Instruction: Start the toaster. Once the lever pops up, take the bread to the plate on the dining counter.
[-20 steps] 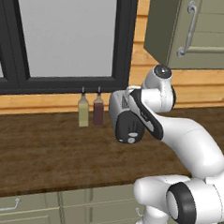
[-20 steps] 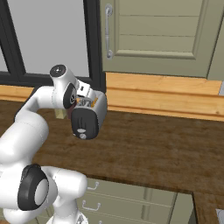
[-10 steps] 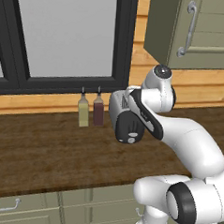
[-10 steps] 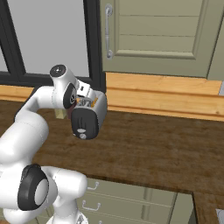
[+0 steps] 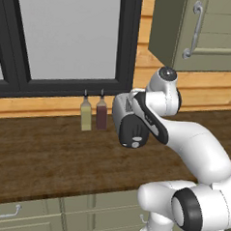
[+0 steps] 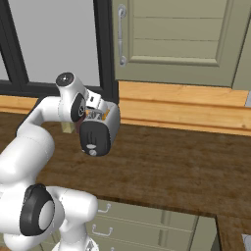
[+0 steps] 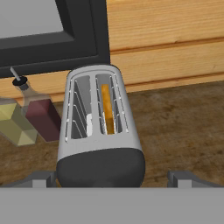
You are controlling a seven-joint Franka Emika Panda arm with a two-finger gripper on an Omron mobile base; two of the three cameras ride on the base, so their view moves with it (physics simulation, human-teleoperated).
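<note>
On the dark wood worktop [image 5: 37, 151] beneath the window, the toaster [image 7: 99, 131] holds the bread [image 7: 106, 109] in its right slot. End effector [image 7: 114, 179] hovers above, released and empty; next, press the lever.

A home kitchen: a toaster [image 7: 99, 131] and two bottles [image 5: 93, 113] on a wood-grain counter [image 5: 37, 156] ahead of the gripper, green cabinets [image 6: 181, 39], a dark-framed window [image 5: 64, 37].

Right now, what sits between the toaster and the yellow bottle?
In the hand view, the dark red bottle stands between the toaster and the yellow bottle, close by the toaster's side; the left base view shows the two bottles paired.
</note>
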